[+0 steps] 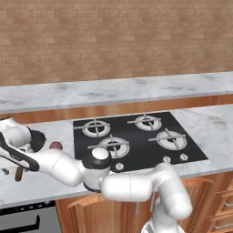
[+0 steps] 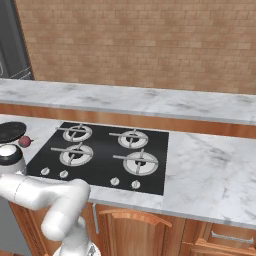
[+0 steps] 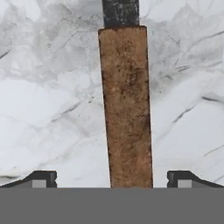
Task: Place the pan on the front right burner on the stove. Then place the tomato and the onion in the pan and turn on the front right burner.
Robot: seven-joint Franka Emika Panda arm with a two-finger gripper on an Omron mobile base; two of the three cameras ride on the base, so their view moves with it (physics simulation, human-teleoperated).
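Nearest the camera on the hand, the gripper (image 3: 112, 180) is hanging over the pan's brown wooden handle (image 3: 127, 109), with the jaws spread as wide as they go and holding nothing. One dark fingertip is sitting on each side of the handle, both well clear of the wood, so the handle is running straight up the middle of the gap. Beyond its far end the dark neck of the pan is starting, and marble counter (image 3: 52, 109) is lying under everything.

From the left base view, the arm is reaching far out to the robot's left, where the pan (image 1: 37, 139) is resting on the counter beside the stove (image 1: 136, 139), largely hidden behind the wrist. A small dull maroon ball, which I take to be the onion (image 1: 55, 145), is lying just beside the pan. The tomato I cannot make out for certain.

In my judgement, the first step is in hand: picking up the pan. The next move calls for lowering until the fingertips are bracketing the handle, then closing firmly, since a pan held by its handle will want to tip.

Farther off, the front right burner (image 1: 170, 139) is standing bare, waiting for the pan. The knobs (image 1: 175, 158) along the stove's front edge are untouched.
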